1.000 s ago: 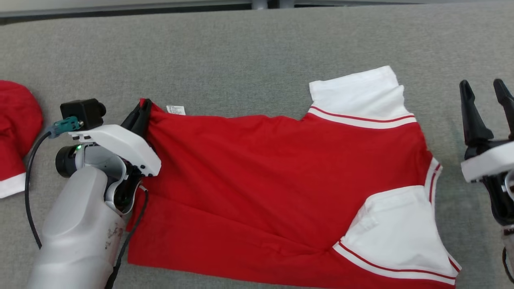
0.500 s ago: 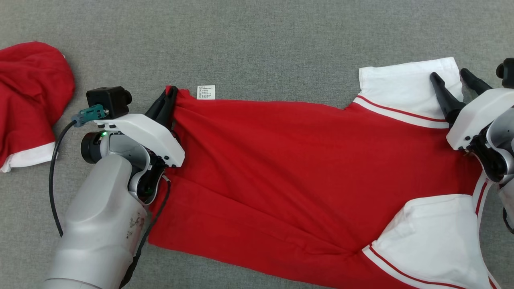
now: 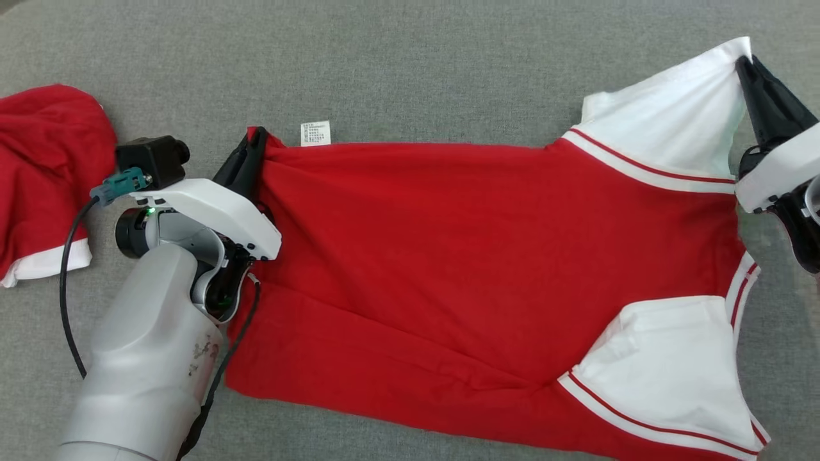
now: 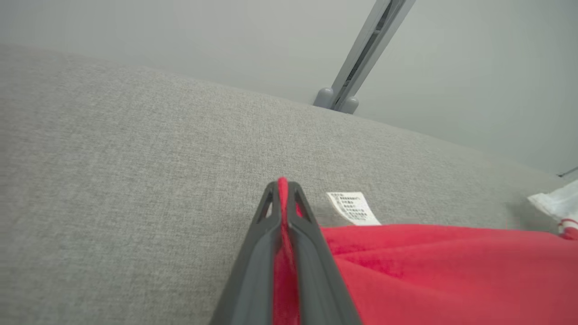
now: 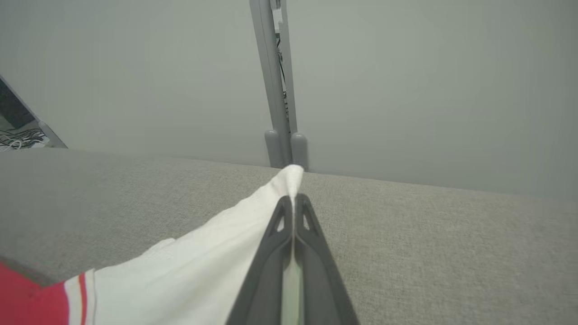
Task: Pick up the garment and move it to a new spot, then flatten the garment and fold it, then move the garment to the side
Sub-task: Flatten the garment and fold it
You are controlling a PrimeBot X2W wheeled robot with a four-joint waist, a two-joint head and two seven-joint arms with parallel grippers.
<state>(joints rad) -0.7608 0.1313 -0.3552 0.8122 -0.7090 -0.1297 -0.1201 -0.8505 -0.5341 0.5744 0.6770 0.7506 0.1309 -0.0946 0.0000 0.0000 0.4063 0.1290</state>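
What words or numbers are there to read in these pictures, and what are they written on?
Nothing here can actually be read.
The care label: a small white tag on the far edge of the red garment, just beside the left gripper. It has several lines of tiny print, too small and blurred to read in both the head view and the left wrist view.
I find no other words, brands, numbers or signs.

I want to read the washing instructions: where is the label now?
In the head view the label sticks out from the shirt's far edge, upper left, just right of the left hand.
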